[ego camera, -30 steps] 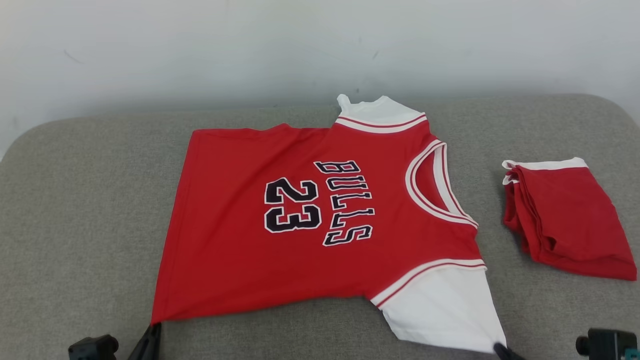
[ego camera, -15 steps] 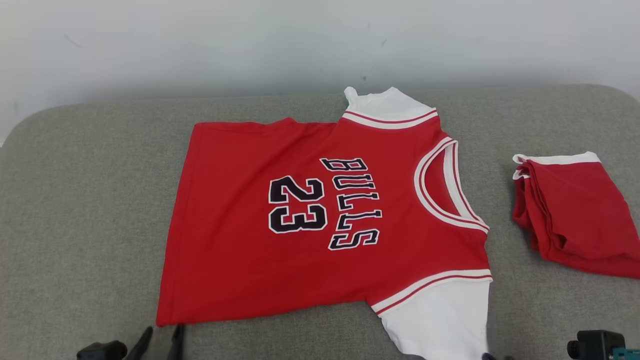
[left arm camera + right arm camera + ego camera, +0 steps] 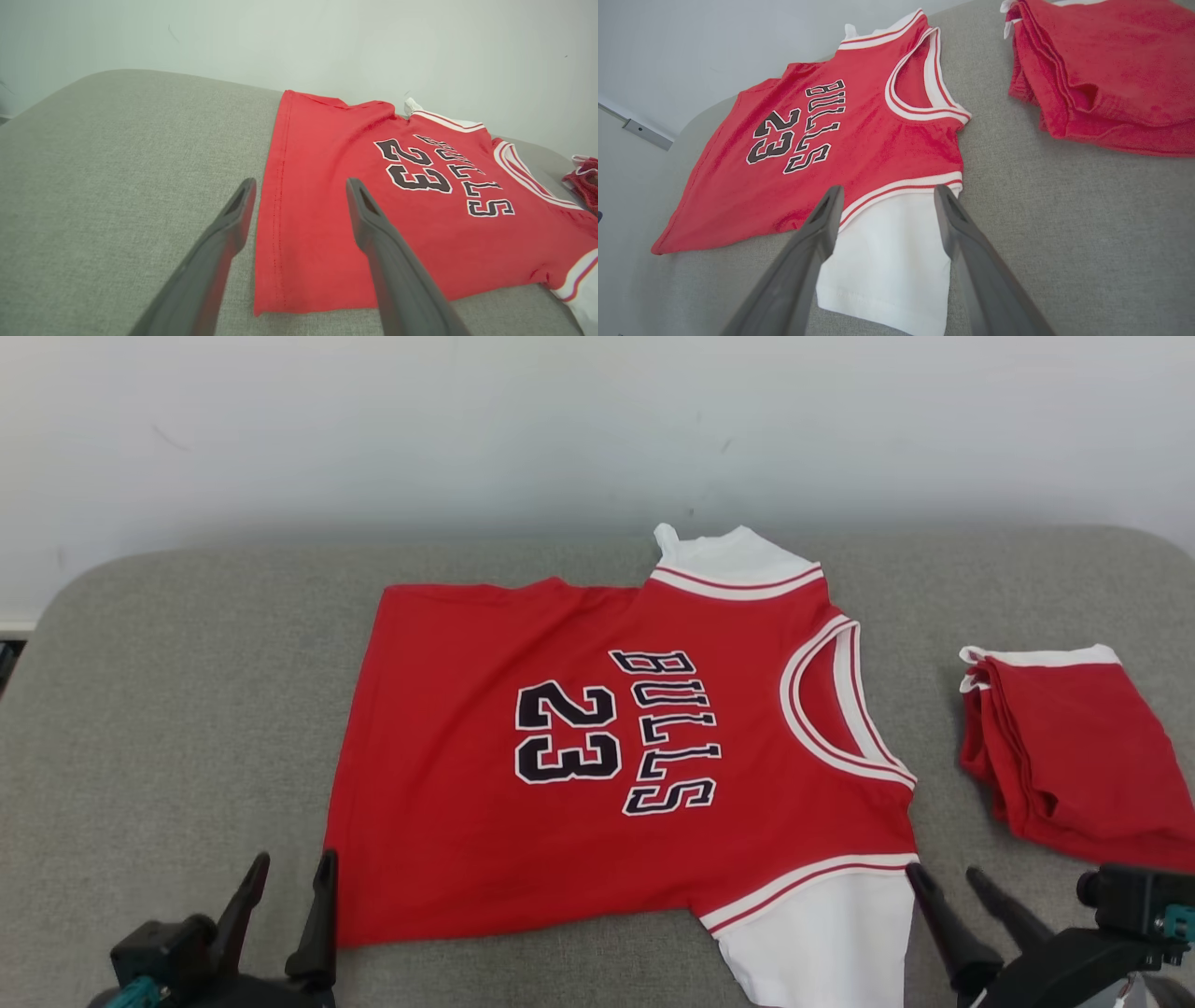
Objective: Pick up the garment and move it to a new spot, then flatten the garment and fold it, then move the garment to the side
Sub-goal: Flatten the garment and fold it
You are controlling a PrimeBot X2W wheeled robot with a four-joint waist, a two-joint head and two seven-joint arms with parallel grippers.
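Across the middle of a grey woven cushion (image 3: pixel 168 691) with rounded corners lies a red basketball jersey (image 3: pixel 579 756), spread flat and face up, hem to the left and neck opening to the right. Its cloth is a soft, faintly fuzzy knit. Black characters edged in white read "BULLS" and "23", and white ribbed bands with red stripes trim the neck and armholes. A smooth near white sleeve (image 3: pixel 822 933) juts from the near right corner, and a far white sleeve (image 3: pixel 724 551) shows at the far edge. Well apart to the right sits a folded red garment (image 3: pixel 1074 756) with a white band, its layers stacked. A pale wall (image 3: pixel 560 420) rises behind.

The left pincer (image 3: pixel 294 859) stands at the near left corner of the hem, its long dark tapered fingers spread wide and holding nothing. The right pincer (image 3: pixel 941 870) is likewise spread wide and empty, at the right edge of the near white sleeve. Whether either one's tips touch the cloth I cannot tell.
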